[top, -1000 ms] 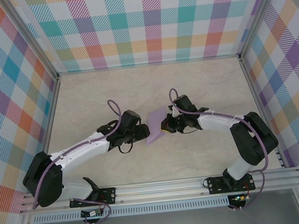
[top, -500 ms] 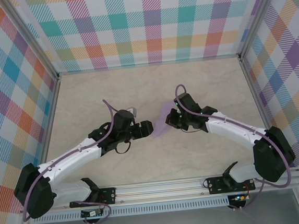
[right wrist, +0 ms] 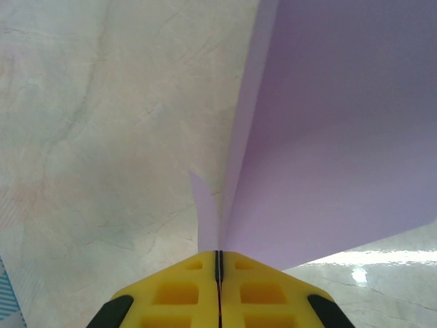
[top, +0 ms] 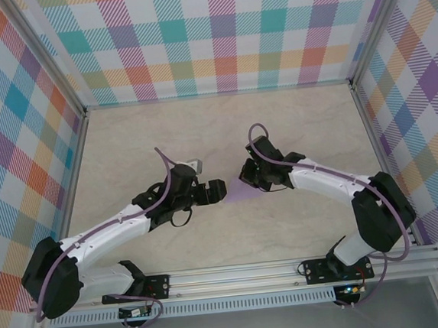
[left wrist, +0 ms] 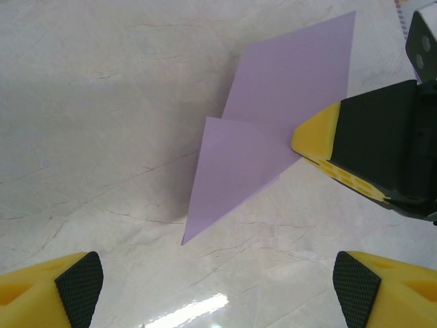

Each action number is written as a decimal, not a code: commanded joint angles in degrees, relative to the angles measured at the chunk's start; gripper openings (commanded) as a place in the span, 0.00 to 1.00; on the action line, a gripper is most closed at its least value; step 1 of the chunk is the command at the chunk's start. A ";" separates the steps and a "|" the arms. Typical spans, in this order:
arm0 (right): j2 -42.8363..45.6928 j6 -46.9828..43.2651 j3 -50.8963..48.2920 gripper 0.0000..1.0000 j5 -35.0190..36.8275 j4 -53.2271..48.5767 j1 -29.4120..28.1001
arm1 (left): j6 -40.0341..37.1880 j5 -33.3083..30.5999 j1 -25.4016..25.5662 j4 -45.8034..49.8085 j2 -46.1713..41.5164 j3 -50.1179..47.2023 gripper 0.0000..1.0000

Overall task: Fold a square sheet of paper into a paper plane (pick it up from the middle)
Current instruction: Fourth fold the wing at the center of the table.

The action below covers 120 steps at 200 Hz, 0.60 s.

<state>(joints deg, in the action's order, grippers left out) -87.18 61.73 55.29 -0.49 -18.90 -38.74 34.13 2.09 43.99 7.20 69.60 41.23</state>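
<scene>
The lavender sheet of paper (top: 241, 192) is a creased shape with a pointed corner, held at mid-table between the two arms. My right gripper (top: 248, 180) is shut on its edge. In the right wrist view the yellow jaws (right wrist: 218, 263) are pressed together, and the paper (right wrist: 334, 137) fans out beyond them. In the left wrist view the paper (left wrist: 273, 130) hangs from the right gripper's yellow fingertip (left wrist: 319, 137), its point near the table. My left gripper (left wrist: 217, 287) is open just short of that point, with nothing between its fingers, and sits left of the paper (top: 217, 191).
The marble-look tabletop (top: 292, 127) is ringed by checkered walls (top: 223, 33) on three sides. An aluminium rail (top: 237, 279) with both arm bases runs along the near edge.
The right gripper has come up a little with the paper, which now hangs more upright over the table. The left gripper has come up a little and opened wider.
</scene>
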 commanded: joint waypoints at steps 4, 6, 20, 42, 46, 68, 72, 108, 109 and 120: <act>-2.13 4.32 -0.86 0.06 -2.59 1.10 -0.37 | -7.05 0.30 1.38 -9.59 1.10 -3.81 0.88; -2.23 4.46 -0.88 0.06 -2.72 1.13 -0.37 | -7.52 0.29 1.56 -10.26 1.16 -4.10 0.88; -2.68 5.34 -1.14 0.06 -3.99 0.75 -0.24 | -11.25 -1.78 3.22 -14.23 1.97 -5.90 0.86; -2.65 6.67 -1.56 0.08 -5.66 -0.29 0.02 | -16.78 -5.51 5.26 -16.20 4.62 -5.93 0.83; -2.65 6.77 -1.58 0.08 -5.92 -0.31 0.06 | -18.35 -5.64 5.54 -17.21 5.29 -6.05 0.81; -2.71 7.47 -1.50 0.08 -7.99 -0.87 0.90 | -24.68 -7.77 8.31 -25.55 8.43 -8.31 0.79; -2.72 7.52 -1.42 0.09 -8.32 -0.97 1.07 | -25.16 -7.67 8.39 -26.58 9.03 -8.42 0.79; -3.09 8.43 -1.06 0.10 -11.29 -1.73 2.34 | -28.84 -5.37 8.86 -31.97 16.11 -6.92 0.74; -3.13 8.46 -1.06 0.11 -11.38 -1.70 2.39 | -28.98 -5.27 8.85 -32.11 16.36 -6.89 0.74; -3.24 8.62 -1.01 0.11 -11.92 -1.85 2.66 | -30.39 -4.64 9.09 -34.70 18.25 -6.98 0.71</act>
<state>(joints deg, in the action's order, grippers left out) -89.86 68.66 54.30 -9.39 -19.20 -36.73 9.41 -3.16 52.34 -19.46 84.53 33.56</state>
